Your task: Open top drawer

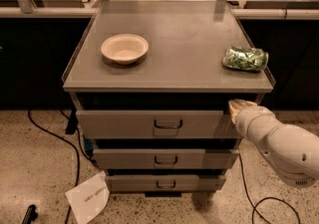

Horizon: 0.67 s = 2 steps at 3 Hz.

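Observation:
The top drawer (159, 124) is the widest grey front under the cabinet top, with a small dark pull handle (168, 124) at its centre. A dark gap shows above its front. My gripper (237, 106) is at the drawer's upper right corner, at the end of my white arm (279, 143), which comes in from the lower right. It is well to the right of the handle. I cannot tell whether it touches the drawer front.
Two shorter drawers (164, 159) sit below the top one. A cream bowl (124, 48) and a green snack bag (245, 58) lie on the cabinet top (184, 29). A paper sheet (88, 198) and cables (50, 133) are on the floor.

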Tool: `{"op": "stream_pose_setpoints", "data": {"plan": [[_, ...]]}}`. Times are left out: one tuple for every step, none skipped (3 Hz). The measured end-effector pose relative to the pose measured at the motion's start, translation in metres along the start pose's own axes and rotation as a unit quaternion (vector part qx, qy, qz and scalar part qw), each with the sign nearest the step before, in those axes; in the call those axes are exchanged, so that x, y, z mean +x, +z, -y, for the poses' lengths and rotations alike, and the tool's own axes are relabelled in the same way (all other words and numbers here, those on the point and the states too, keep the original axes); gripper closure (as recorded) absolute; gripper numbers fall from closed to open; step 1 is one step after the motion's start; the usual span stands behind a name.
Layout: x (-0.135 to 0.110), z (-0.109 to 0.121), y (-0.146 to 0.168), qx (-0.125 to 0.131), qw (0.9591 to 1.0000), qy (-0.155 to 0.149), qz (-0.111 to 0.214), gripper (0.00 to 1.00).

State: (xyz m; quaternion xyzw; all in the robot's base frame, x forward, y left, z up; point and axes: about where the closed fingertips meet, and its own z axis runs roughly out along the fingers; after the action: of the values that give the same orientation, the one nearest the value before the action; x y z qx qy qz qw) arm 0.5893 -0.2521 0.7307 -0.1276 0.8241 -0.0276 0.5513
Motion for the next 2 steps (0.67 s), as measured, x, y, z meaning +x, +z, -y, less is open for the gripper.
{"op": "stream_pose_setpoints", "data": {"plan": [[-0.006, 0.002, 0.01, 0.004, 1.0, 0.001, 0.004, 1.0], [-0.006, 0.006, 0.022, 0.009, 1.0, 0.003, -0.003, 1.0]]}}
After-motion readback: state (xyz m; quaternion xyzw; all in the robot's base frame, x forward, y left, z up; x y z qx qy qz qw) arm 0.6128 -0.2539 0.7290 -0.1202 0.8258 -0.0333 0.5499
